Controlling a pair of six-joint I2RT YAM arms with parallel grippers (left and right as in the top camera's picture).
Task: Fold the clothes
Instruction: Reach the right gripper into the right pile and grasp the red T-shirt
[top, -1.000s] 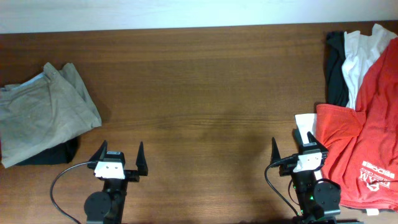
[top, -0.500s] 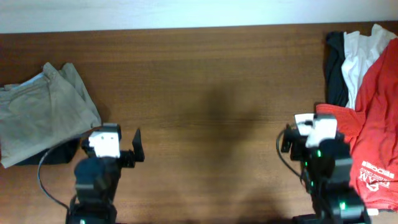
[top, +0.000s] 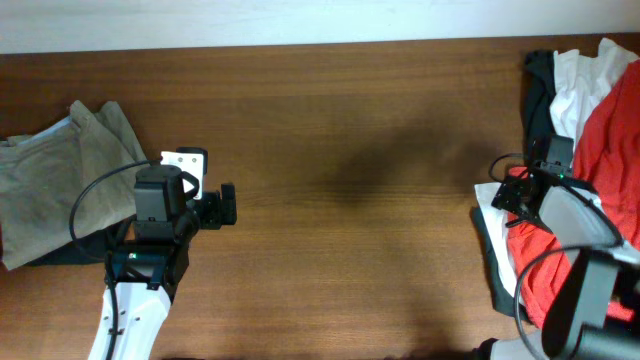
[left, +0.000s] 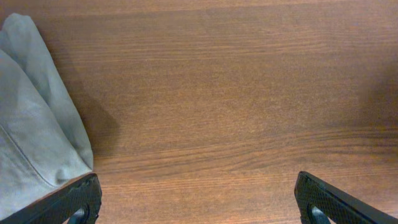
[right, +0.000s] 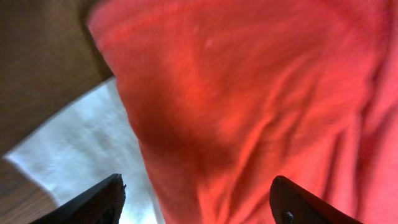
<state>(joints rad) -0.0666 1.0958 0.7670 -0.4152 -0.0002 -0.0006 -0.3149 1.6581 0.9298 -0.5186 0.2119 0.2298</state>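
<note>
Lying crumpled at the right end of the desk (top: 330, 120), the red T-shirt (top: 614, 130) rests against a white shirt (top: 575, 80), its length seeming to run from near edge to far edge. The right fingers (right: 102, 200), spread wide, hang directly over the red cloth near its left border, so that arm is much the nearer. The left fingers (left: 78, 202), also spread, are over bare wood just beside the khaki trousers (top: 60, 185), well apart from the T-shirt; the first pinch looks to be the right arm's
</note>
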